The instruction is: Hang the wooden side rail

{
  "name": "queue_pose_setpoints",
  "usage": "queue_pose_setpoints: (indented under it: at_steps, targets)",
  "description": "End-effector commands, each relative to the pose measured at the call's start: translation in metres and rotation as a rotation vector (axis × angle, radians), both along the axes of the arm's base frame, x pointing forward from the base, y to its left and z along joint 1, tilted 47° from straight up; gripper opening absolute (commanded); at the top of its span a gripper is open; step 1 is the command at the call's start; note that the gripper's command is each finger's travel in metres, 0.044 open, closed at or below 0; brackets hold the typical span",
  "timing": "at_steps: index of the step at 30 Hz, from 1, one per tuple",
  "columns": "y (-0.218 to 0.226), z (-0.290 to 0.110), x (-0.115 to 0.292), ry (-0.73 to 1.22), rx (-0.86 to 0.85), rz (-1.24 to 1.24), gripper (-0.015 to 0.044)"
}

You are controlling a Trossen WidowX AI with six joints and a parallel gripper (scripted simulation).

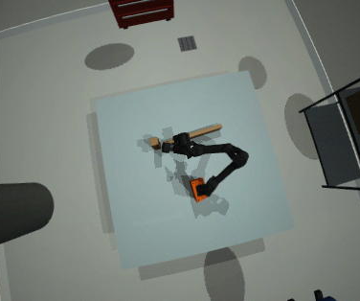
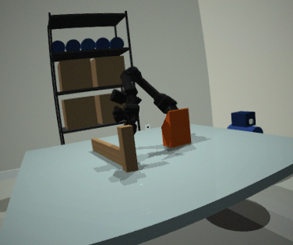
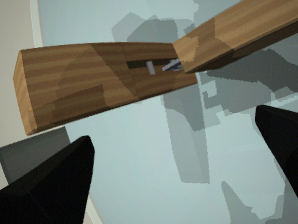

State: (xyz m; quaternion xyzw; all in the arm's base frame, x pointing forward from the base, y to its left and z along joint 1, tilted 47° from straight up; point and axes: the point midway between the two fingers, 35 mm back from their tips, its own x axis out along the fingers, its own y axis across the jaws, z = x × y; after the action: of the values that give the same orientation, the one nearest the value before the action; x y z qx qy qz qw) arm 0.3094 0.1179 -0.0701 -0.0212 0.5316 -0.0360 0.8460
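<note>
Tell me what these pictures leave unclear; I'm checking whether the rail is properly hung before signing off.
- Hooks on the pins: wrist view shows only small grey glints in the post's slot, too small to judge seating.
- Rail-post joint: in the top view the gripper covers it; in the exterior view the post hides it.
- Fingers: cut off by the wrist view's edges.

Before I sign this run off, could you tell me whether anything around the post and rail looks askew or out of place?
The side rail is not hung. The post stands upright, the side rail lies flat on the table at its foot, and the open gripper hovers above holding nothing.
</note>
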Motion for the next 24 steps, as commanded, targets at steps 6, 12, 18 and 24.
queue_pose_setpoints:
  at_steps: [6,12,18,24]
  targets:
    - [-0.002,0.011,0.008,0.006,-0.206,0.717,0.044]
    - [-0.003,0.017,0.013,-0.031,-0.319,1.04,0.044]
    - [-0.004,0.024,0.017,-0.089,-0.451,1.357,0.044]
    - [-0.004,0.026,0.018,-0.107,-0.487,1.434,0.044]
